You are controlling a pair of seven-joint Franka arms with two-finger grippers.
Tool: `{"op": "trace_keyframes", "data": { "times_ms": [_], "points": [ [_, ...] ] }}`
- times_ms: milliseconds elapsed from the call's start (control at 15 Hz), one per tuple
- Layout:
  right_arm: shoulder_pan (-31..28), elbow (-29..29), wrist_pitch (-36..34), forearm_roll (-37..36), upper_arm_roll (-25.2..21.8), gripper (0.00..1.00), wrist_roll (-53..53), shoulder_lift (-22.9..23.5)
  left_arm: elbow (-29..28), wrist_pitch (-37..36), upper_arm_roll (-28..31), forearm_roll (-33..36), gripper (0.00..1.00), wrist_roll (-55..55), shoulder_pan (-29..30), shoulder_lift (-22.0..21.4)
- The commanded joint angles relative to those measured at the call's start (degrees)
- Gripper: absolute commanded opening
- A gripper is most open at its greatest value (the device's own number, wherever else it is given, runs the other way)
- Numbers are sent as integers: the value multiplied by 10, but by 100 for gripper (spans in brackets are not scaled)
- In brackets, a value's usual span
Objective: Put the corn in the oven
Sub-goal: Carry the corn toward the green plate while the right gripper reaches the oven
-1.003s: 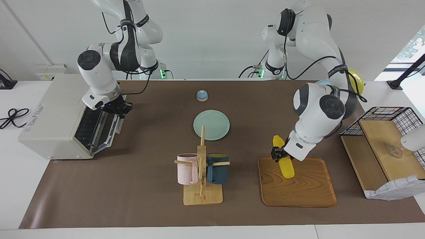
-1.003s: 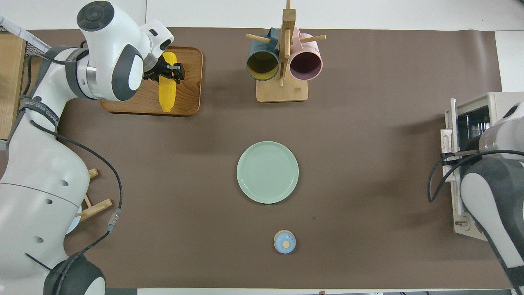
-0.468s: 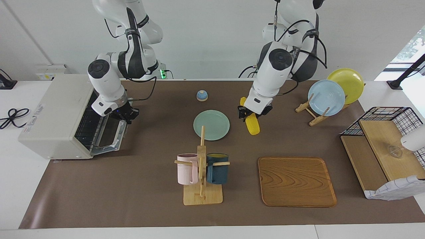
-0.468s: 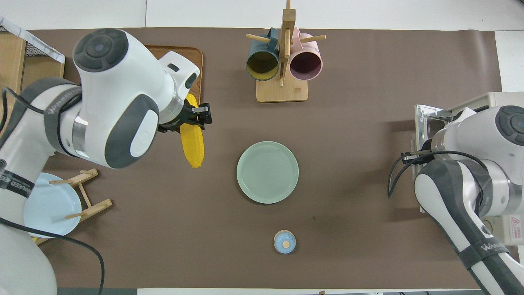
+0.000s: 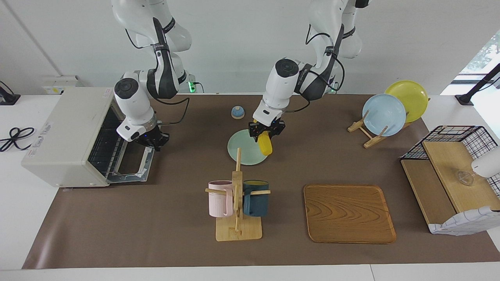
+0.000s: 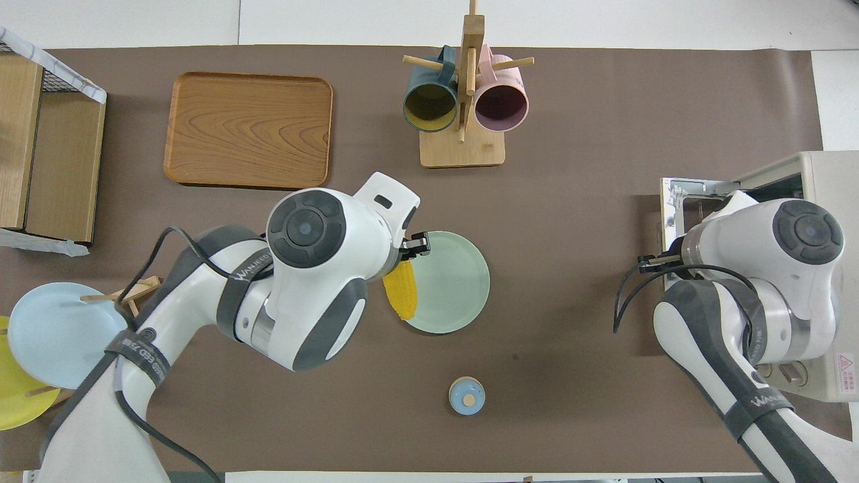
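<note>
The arms' sleeve lettering is too small to read. The left gripper (image 5: 266, 131) is clamped on the corn (image 5: 265, 144) above the mint plate (image 5: 243, 150) – the wooden tray (image 5: 349, 212) lies bare. The right gripper (image 5: 150, 140), fingers together, presses on the oven (image 5: 64, 134) door – door down.

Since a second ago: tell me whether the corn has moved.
Yes. The left gripper, shut on the corn, has carried it off the wooden tray to above the mint plate, toward the oven.
</note>
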Motion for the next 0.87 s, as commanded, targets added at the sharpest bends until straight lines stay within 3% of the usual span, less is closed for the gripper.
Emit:
{"op": "trace_keyframes", "data": {
  "times_ms": [0, 201, 736, 802],
  "points": [
    [0, -17, 11, -31, -18, 0, 29, -4, 2, 56, 11, -12, 0, -3, -19, 40],
    [0, -18, 12, -30, -18, 0, 32, 4, 8, 79, 12, -12, 0, -17, -38, 68],
    [33, -17, 21, -17, -13, 0, 95, 15, 5, 73, 12, -12, 1, -16, -45, 65],
    [38, -17, 34, -7, -13, 0, 96, 16, 4, 73, 12, -12, 12, -16, -50, 65]
  ]
}}
